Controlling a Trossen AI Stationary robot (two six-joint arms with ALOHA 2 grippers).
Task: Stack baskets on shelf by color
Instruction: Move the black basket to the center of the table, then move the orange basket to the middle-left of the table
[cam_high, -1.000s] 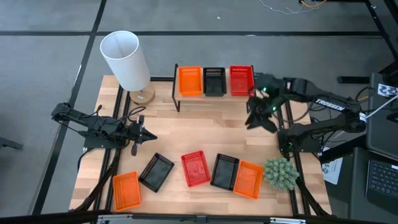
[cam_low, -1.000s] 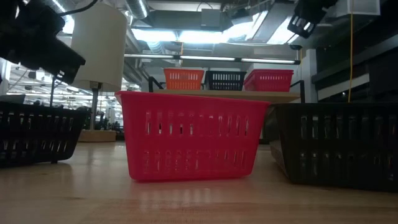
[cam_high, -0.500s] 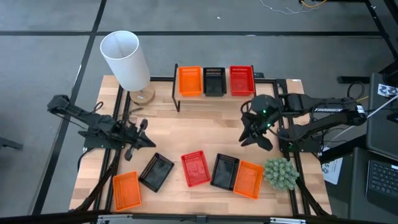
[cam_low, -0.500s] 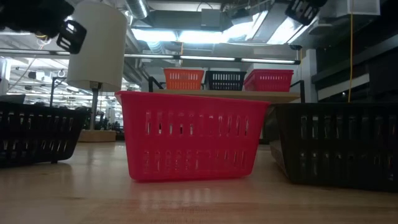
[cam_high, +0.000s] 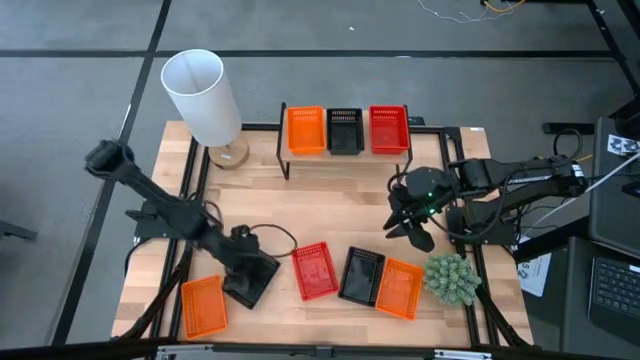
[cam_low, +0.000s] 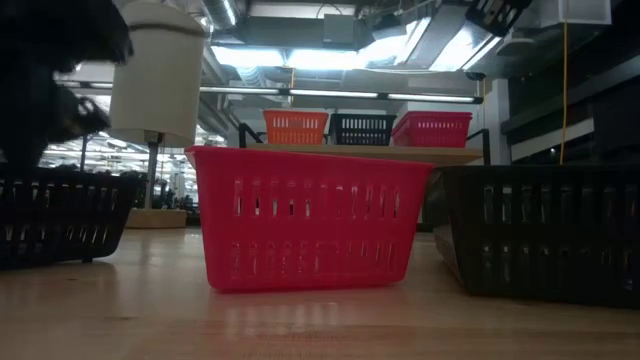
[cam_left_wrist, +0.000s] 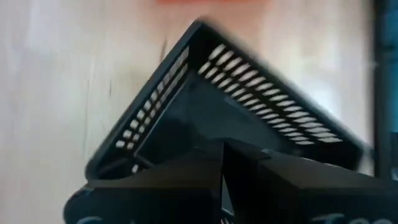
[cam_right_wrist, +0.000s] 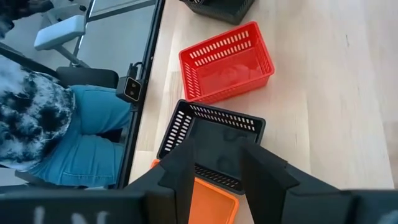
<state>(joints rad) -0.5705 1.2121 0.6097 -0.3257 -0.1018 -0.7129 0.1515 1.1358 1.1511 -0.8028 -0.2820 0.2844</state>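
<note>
On the low rack with a light wooden top and thin black legs (cam_high: 348, 153), an orange mesh basket (cam_high: 306, 130), a black mesh basket (cam_high: 345, 130) and a red mesh basket (cam_high: 388, 129) sit side by side, while the other baskets lie along the near edge of the wooden worktop (cam_high: 330, 200). The left pincer (cam_high: 243, 257) is down at the loose black plastic mesh basket (cam_left_wrist: 217, 118) beside the red basket in the front row (cam_high: 314, 271); its fingers are closed. The right pincer (cam_right_wrist: 214, 165) hangs above the worktop's right side with its fingers spread apart and holding nothing, behind the second black basket (cam_right_wrist: 211, 140) and the orange basket touching it (cam_high: 400, 287).
</note>
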